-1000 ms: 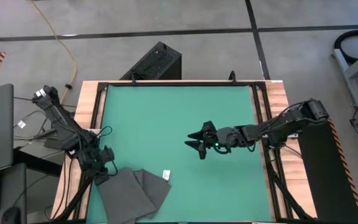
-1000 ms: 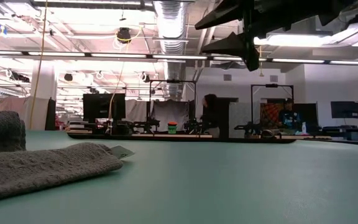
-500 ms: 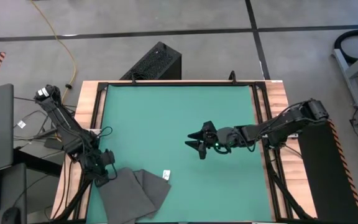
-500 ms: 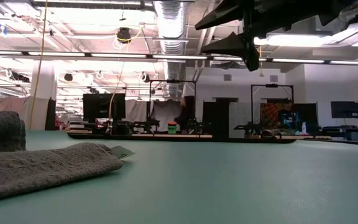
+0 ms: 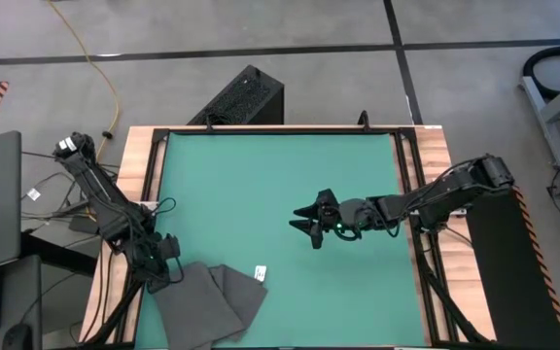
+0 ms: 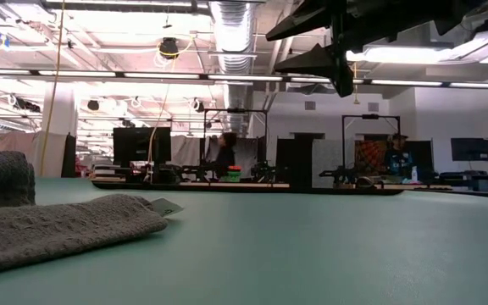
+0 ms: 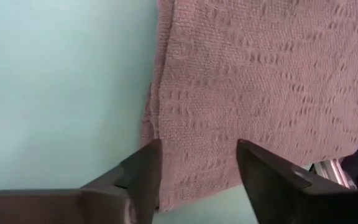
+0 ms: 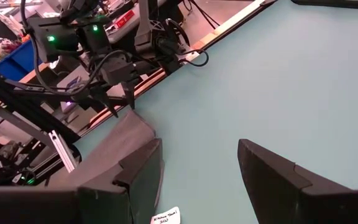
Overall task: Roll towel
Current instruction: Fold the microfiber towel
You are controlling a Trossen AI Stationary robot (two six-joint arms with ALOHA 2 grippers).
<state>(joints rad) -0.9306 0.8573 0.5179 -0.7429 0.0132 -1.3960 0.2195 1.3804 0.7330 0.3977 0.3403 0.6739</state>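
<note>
- Rolling has not begun, by my reading: the dark grey towel (image 5: 207, 301) lies loosely folded at the near-left corner of the green mat (image 5: 280, 185) on the counter, white tag (image 5: 260, 274) showing.
- Left gripper (image 5: 170, 271) is over the towel's left edge, jaws open and holding nothing; next it must close on that edge.
- Right gripper (image 5: 306, 223) waits mid-mat, jaws open, well apart from the towel.

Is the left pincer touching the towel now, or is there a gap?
Cannot tell. In the right wrist view the left pincer stands open just above the towel edge, but no view shows contact or a gap plainly.
</note>
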